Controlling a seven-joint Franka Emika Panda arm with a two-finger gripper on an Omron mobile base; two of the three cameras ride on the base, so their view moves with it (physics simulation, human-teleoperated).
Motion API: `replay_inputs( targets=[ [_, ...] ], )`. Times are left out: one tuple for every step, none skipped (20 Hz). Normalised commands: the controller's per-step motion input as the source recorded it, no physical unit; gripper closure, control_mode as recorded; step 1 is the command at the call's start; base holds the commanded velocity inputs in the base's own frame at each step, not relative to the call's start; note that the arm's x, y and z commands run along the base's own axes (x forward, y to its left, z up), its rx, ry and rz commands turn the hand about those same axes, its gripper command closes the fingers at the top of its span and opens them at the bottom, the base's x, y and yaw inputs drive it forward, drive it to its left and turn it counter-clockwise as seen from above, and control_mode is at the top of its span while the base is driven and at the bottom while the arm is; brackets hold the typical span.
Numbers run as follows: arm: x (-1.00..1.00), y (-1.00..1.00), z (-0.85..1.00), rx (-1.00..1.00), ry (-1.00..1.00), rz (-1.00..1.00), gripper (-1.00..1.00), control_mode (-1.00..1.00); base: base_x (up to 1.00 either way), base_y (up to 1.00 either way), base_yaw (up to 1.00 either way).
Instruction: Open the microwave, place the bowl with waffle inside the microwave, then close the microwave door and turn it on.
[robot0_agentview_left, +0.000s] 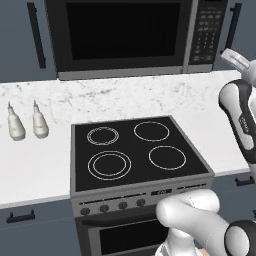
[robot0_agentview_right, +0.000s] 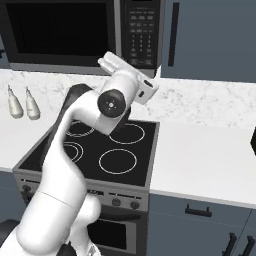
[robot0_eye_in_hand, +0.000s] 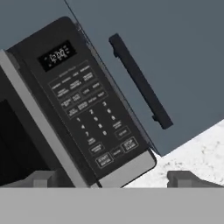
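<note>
The microwave door (robot0_agentview_left: 122, 35) is shut, blocking the cavity. Free room lies over the stove (robot0_agentview_left: 137, 152) and the tabletop (robot0_agentview_right: 210, 160) to its right; two bottles (robot0_agentview_left: 25, 124) stand at left.

I see a long white marble counter (robot0_agentview_left: 125, 97) with grey specks. Two small pale bottles (robot0_agentview_left: 26, 124) with thin necks stand on it at the left, just beside each other. A flat black stove top (robot0_agentview_left: 135, 152) with four white rings sits in its middle.

Our arm (robot0_agentview_right: 75, 150) rises bent at the elbow, and our gripper (robot0_eye_in_hand: 111, 178) spreads its fingertips (robot0_eye_in_hand: 186, 178) wide, holding nothing.
</note>
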Motion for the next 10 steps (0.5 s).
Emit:
replay_inputs(
  targets=[
    [0.0, -0.48, 0.0, -0.08, 0.13, 0.24, -1.0, -1.0, 0.0, 0.0, 0.0],
    [-0.01, -0.4, 0.04, -0.04, 0.17, 0.2, -1.0, -1.0, 0.0, 0.0, 0.0],
    [0.0, -0.16, 0.04, -0.01, 0.25, 0.13, -1.0, -1.0, 0.0, 0.0, 0.0],
    [0.0, -0.17, 0.0, -0.01, 0.27, 0.09, -1.0, -1.0, 0.0, 0.0, 0.0],
    [0.0, 0.0, 0.0, 0.0, 0.33, 0.02, 1.0, -1.0, 0.0, 0.0, 0.0],
    [0.0, 0.0, 0.0, 0.0, 0.33, 0.0, 1.0, -1.0, 0.0, 0.0, 0.0],
    [0.0, -0.11, -0.16, 0.0, 0.13, 0.0, 1.0, -1.0, 0.0, 0.0, 0.0],
    [0.0, -0.05, -0.29, 0.0, 0.0, 0.0, 1.0, -1.0, 0.0, 0.0, 0.0],
    [-0.01, 0.0, -0.42, -0.03, -0.18, 0.0, 1.0, -1.0, 0.0, 0.0, 0.0],
    [0.0, 0.0, -0.47, -0.07, -0.25, 0.0, 1.0, -1.0, 0.0, 0.0, 0.0]
  ],
)
